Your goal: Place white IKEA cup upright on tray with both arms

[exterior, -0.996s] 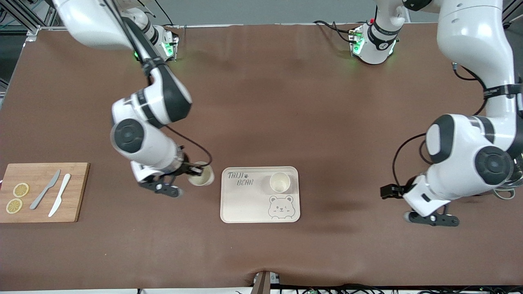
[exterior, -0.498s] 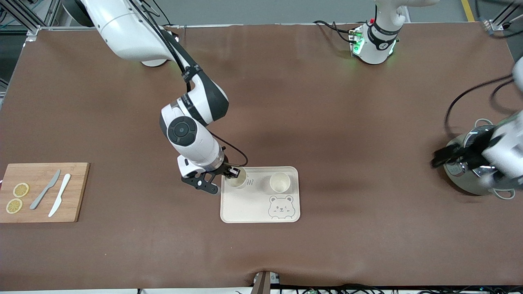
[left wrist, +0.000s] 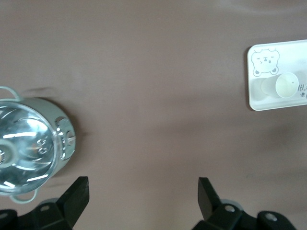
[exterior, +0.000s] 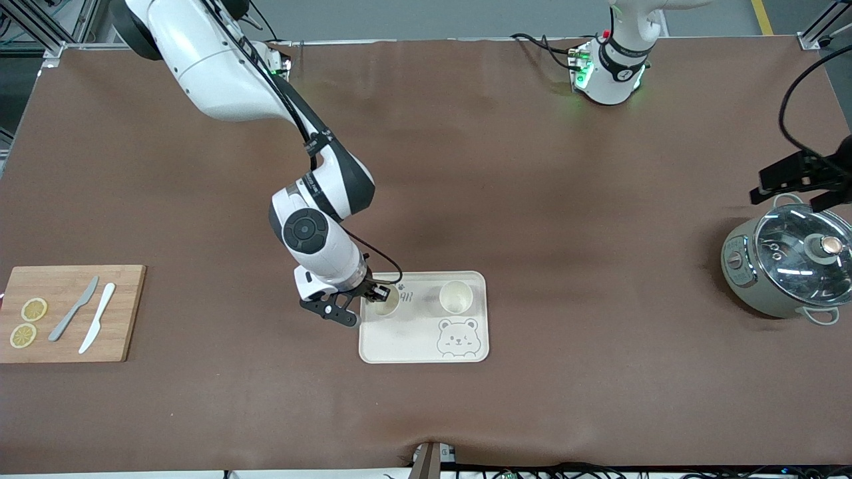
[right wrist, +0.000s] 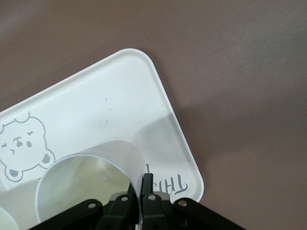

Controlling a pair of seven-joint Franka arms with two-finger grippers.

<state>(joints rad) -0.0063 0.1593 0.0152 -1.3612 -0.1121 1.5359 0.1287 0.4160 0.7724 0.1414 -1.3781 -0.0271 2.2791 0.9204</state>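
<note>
My right gripper (exterior: 377,293) (right wrist: 142,191) is shut on the rim of a white cup (exterior: 387,303) (right wrist: 86,179), one finger inside and one outside. The cup is held mouth up at the cream bear tray's (exterior: 406,339) (right wrist: 120,96) corner toward the right arm's end, over the lettering. I cannot tell whether its base touches the tray. A second white cup (exterior: 456,297) (left wrist: 288,86) stands upright on the tray (left wrist: 259,98) beside the bear drawing. My left gripper (exterior: 765,185) (left wrist: 143,199) is open and holds nothing, up in the air by the pot.
A pale grey-green pot with a glass lid (exterior: 785,266) (left wrist: 29,143) stands at the left arm's end. At the right arm's end a wooden cutting board (exterior: 126,313) carries lemon slices (exterior: 33,309) and two knives (exterior: 86,316).
The right arm carried the cup from the bare table beside the tray to over the tray's corner. The left arm drew back toward its own end, uncovering the pot.
</note>
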